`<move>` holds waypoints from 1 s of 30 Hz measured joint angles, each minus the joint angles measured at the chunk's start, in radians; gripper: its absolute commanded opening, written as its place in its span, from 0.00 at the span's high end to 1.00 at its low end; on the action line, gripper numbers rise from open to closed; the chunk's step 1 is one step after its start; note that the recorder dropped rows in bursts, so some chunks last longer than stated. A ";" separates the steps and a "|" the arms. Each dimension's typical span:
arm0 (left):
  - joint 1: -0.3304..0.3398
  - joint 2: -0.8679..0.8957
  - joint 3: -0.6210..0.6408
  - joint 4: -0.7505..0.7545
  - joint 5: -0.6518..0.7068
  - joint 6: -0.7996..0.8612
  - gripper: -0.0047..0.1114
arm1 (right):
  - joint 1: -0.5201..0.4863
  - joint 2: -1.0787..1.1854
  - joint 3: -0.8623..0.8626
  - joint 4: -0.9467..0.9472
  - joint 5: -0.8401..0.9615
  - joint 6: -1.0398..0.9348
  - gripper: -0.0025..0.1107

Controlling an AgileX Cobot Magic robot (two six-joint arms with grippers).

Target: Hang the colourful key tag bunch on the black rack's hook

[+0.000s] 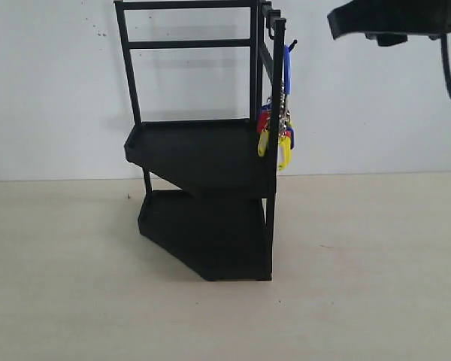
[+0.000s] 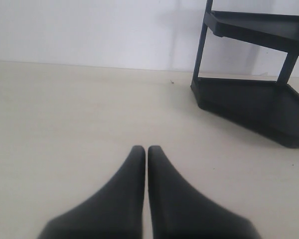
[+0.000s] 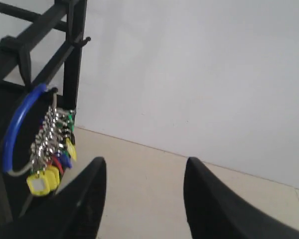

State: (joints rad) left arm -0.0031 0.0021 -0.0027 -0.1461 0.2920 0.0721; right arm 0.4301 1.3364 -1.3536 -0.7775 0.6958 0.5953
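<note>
The black rack stands on the pale table against the white wall. The colourful key tag bunch hangs by its blue loop from the hook at the rack's upper right post. In the right wrist view the key tag bunch dangles beside the rack, under the hook. My right gripper is open and empty, well clear of the bunch; only part of its arm shows at the exterior view's top right. My left gripper is shut and empty above the table, left of the rack.
The pale table runs wide in front of the rack and to both sides. The white wall closes the scene just behind the rack.
</note>
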 measured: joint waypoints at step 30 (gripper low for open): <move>0.000 0.000 0.000 0.000 0.000 0.000 0.92 | 0.000 -0.506 0.568 0.576 0.023 -0.128 0.97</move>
State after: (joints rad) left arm -0.0031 0.0021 -0.0027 -0.1461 0.2920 0.0721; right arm 0.4301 0.8301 -0.7852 -0.2012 0.7186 0.4676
